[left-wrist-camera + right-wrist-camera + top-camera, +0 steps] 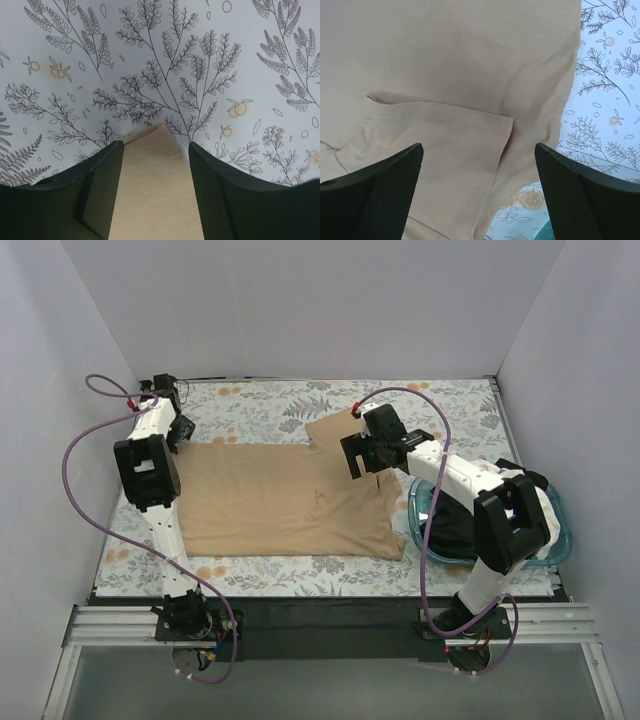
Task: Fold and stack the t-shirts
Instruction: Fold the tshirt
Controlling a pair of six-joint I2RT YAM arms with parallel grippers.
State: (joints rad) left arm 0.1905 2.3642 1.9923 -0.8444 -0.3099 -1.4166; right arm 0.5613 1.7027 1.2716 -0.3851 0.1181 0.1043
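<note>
The left tool [155, 148] is closing on the tan t-shirt [270, 502] and the right tool hovers open over it.

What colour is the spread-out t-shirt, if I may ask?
It is tan; the t-shirt shows best in the top external view.

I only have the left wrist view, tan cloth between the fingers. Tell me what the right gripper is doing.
Observer: The right gripper hangs open over a sleeve of the tan t-shirt; nothing is held.
Operator: Report the other shirts.
Observer: White cloth and black cloth lie in the teal basin on the right side.
Operator: Give me the tan one's layout.
Observer: It lies spread flat, not yet folded, between the two arms.
</note>
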